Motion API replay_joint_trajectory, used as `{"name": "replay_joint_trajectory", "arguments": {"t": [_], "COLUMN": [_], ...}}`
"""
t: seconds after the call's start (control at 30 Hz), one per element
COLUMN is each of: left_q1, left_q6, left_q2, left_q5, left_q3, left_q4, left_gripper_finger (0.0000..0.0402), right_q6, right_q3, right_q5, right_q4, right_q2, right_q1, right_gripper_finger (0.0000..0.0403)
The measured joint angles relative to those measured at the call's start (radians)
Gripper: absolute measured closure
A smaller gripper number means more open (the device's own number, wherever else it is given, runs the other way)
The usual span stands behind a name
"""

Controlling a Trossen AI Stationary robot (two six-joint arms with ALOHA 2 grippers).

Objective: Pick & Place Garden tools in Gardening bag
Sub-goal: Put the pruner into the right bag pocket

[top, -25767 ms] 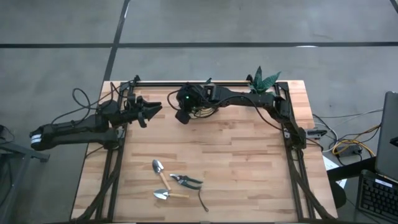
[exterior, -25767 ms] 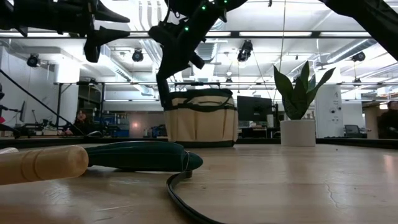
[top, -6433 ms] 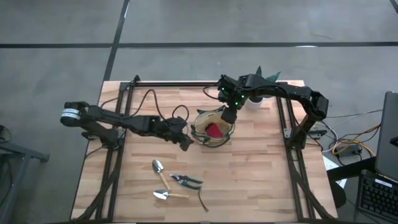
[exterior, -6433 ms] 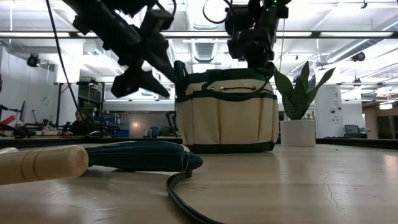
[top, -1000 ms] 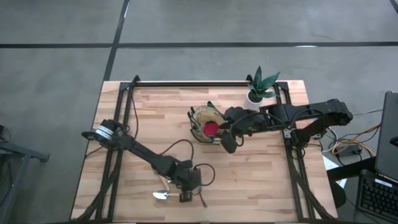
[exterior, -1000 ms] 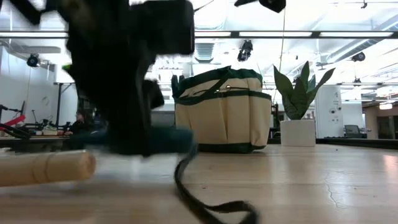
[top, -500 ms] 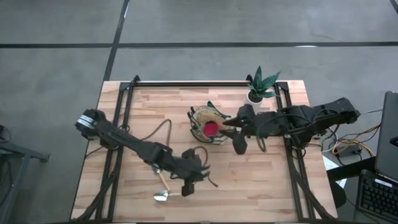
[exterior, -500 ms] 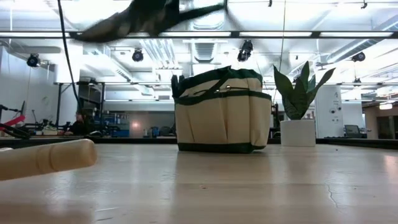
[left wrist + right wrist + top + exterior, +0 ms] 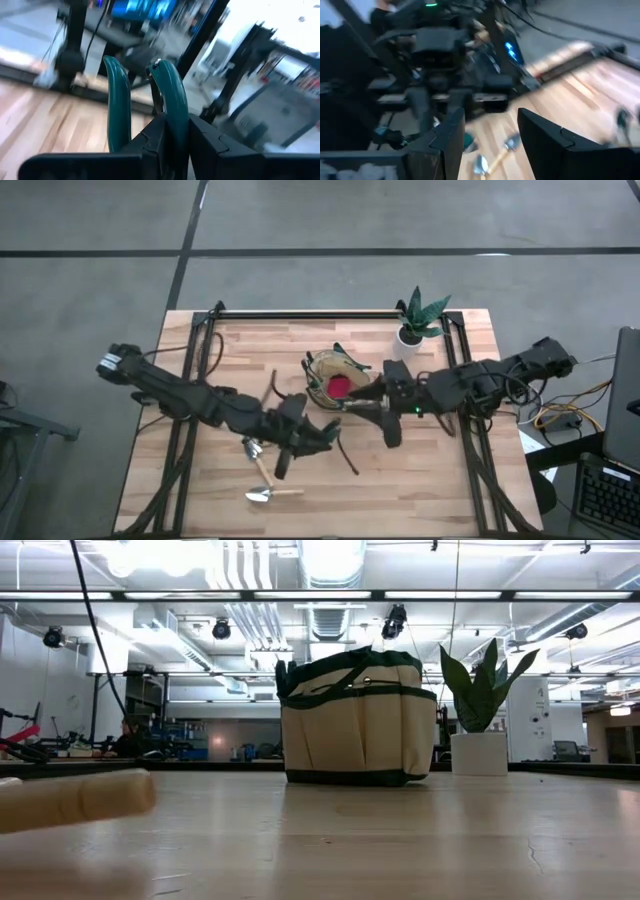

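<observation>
Left gripper (image 9: 318, 434) clamped on teal-handled metal pruning shears (image 9: 167, 97), lifted off the light wood-plank table (image 9: 420, 480) just left-front of the round tan fabric bag with green trim (image 9: 340, 380); red glove-like item (image 9: 342, 388) sits inside the bag. Right gripper (image 9: 345, 408) fingers spread, empty, at the bag's front rim. 2 wooden-handled metal trowels (image 9: 262, 480) lie near the front-left, open table to their right

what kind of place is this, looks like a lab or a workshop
Probably a robotics lab or workshop: a butcher-block table on a bare concrete floor, exposed ducts and strip lights overhead, and monitors on desks behind.
</observation>
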Motion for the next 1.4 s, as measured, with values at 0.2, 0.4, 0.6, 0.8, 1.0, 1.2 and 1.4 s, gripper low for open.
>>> {"name": "replay_joint_trajectory", "arguments": {"t": [0.2, 0.4, 0.6, 0.8, 1.0, 1.2, 1.4], "left_q1": [0.004, 0.007, 0.008, 0.008, 0.008, 0.006, 0.007], "left_q6": [0.053, 0.090, 0.098, 0.099, 0.102, 0.105, 0.104], "left_q2": [-0.050, -0.069, -0.081, -0.103, -0.094, -0.094, -0.097], "left_q5": [-0.015, -0.014, -0.011, -0.011, -0.017, -0.018, -0.020], "left_q3": [0.000, 0.000, 0.000, 0.000, 0.000, -0.001, -0.001], "left_q4": [0.121, 0.203, 0.230, 0.232, 0.218, 0.223, 0.221], "left_gripper_finger": [0.0336, 0.0336, 0.0336, 0.0336, 0.0336, 0.0335, 0.0335], "right_q6": [-0.062, -0.026, -0.095, -0.120, -0.131, -0.161, -0.163], "right_q3": [0.001, 0.000, 0.000, 0.000, 0.000, 0.000, 0.000], "right_q5": [0.029, 0.051, 0.049, 0.044, 0.050, 0.046, 0.043], "right_q4": [0.104, 0.156, 0.346, 0.392, 0.420, 0.494, 0.497], "right_q2": [0.022, 0.061, 0.099, 0.097, 0.117, 0.145, 0.147], "right_q1": [0.029, 0.010, 0.010, 0.008, -0.002, -0.002, 0.009], "right_gripper_finger": [0.0239, 0.0247, 0.0248, 0.0233, 0.0219, 0.0222, 0.0229]}}
